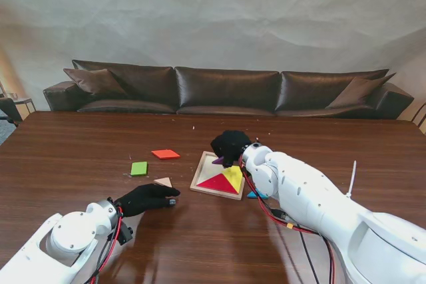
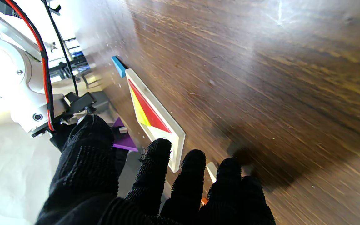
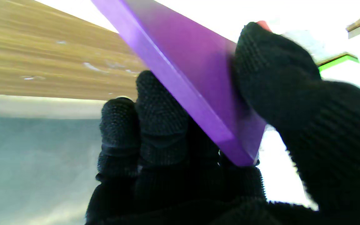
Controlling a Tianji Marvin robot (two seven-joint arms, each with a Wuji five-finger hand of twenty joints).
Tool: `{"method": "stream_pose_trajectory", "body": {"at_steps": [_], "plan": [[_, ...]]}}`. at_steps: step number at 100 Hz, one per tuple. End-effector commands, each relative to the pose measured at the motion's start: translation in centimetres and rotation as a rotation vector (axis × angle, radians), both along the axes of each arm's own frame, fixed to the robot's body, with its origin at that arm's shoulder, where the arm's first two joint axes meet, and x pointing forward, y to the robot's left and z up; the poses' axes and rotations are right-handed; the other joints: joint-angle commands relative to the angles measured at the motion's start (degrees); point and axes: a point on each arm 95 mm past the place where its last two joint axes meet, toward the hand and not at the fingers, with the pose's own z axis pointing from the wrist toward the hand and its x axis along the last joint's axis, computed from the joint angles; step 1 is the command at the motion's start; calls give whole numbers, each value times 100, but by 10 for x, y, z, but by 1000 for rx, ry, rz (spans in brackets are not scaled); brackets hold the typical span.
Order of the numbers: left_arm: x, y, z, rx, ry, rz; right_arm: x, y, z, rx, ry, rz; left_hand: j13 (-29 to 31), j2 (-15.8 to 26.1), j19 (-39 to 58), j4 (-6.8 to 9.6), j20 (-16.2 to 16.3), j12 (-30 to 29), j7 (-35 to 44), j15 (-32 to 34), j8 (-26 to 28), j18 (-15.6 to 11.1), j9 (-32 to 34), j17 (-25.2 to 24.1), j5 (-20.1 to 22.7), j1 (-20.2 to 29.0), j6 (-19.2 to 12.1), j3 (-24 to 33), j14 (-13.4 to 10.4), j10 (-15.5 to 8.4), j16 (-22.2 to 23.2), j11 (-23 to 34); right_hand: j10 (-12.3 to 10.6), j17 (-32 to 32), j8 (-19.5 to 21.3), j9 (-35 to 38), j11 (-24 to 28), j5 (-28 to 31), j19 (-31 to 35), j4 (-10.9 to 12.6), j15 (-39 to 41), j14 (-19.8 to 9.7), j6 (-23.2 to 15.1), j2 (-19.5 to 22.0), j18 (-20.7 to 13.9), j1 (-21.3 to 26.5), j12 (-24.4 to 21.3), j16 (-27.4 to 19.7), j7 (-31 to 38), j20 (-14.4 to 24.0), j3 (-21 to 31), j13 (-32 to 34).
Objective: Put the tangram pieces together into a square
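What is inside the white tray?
Inside the white tray lie a red triangle and a yellow triangle. The right hand, holding a purple piece, covers the far corner.

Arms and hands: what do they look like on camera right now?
Both arms have glossy white rounded shells, with red and black cables running along the wrists. The left hand and right hand wear black knit gloves. A white zip tie sticks up from the right arm.

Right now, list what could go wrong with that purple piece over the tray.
1. The right hand pinches the purple piece tilted on edge, so it may land askew on the tray rim.
2. Lowering it could nudge the red triangle and yellow triangle already seated.
3. The left hand hovers open near the tray's corner and might crowd it.
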Motion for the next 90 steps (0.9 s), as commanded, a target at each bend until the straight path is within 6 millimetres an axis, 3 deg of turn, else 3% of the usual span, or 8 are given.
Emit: {"method": "stream_pose_trajectory", "body": {"at_steps": [1, 37, 90], "plan": [[-9, 1, -16, 9, 66, -4, 0, 19, 2, 11, 7, 32, 97, 255, 232, 202, 63, 1, 21, 59, 1, 1324, 146, 214, 33, 155, -12, -140, 321, -23, 81, 38, 90, 1687, 6, 286, 133, 37, -82, 316, 195, -552, -477, 450, 12, 570, 89, 37, 375, 48, 363, 12], [-8, 5, -11, 12, 84, 30, 3, 47, -8, 26, 46, 163, 112, 257, 233, 202, 62, 3, 33, 67, 5, 1330, 160, 219, 63, 159, -30, -140, 320, -41, 86, 41, -6, 1426, 48, 177, 19, 42, -332, 380, -145, -468, -598, 538, -81, 689, 41, -163, 102, 11, 399, -31], [-10, 9, -11, 33, 114, 85, -5, 45, -16, -35, 66, 262, 113, 258, 233, 203, 62, 2, 31, 67, 3, 1326, 153, 217, 60, 167, -23, -137, 318, -41, 87, 39, -179, 1155, -1, -24, -160, -73, -608, 362, -702, -437, -675, 322, -174, 802, -66, -427, -192, -124, 473, -86]]}}
